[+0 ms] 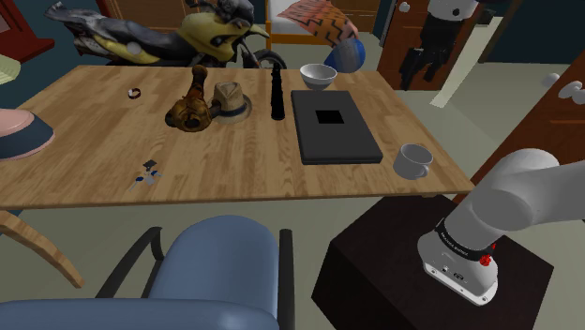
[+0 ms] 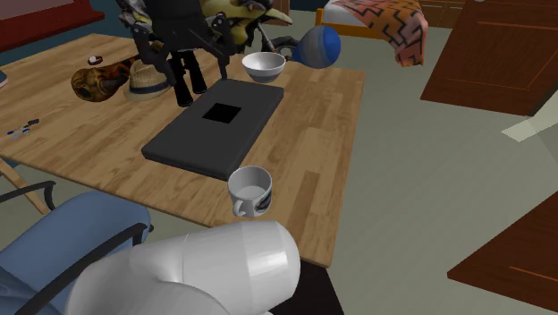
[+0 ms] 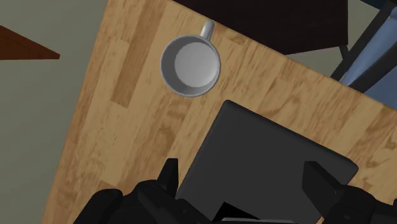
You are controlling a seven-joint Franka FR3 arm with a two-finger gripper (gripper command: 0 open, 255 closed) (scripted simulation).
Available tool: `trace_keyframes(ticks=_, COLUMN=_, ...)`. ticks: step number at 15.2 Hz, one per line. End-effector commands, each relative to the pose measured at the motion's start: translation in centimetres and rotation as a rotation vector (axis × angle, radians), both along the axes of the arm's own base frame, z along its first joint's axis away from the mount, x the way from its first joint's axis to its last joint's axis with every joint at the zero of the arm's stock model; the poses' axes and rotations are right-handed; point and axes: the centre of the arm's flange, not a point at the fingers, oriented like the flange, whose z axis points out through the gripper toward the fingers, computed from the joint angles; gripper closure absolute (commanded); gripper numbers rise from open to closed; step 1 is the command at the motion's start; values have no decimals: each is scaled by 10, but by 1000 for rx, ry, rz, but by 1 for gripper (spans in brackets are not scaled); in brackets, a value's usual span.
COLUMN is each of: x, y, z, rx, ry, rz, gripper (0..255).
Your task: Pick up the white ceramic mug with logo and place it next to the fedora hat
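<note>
Dim, even indoor light, soft highlights on the white arm [image 2: 234,264], mug [image 3: 189,65] shaded grey inside

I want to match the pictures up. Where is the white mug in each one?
Shoulder view: mug on the table, right of the dark flat slab.
Second exterior view: mug in front of the slab, by the table's near edge.
Wrist view: mug from above, past the slab's corner.
Shared landmark: the slab.
</note>
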Motion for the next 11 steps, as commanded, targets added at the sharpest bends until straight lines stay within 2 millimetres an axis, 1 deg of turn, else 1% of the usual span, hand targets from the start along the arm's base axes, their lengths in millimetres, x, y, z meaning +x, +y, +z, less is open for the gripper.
trace_keyframes(ticks=1, x=0, y=0, z=0, rx=0, ry=0, rz=0, gripper=0)
trace_keyframes(ticks=11, x=-40, y=-71, z=-109, rx=65, ry=14, rz=-40, gripper=0)
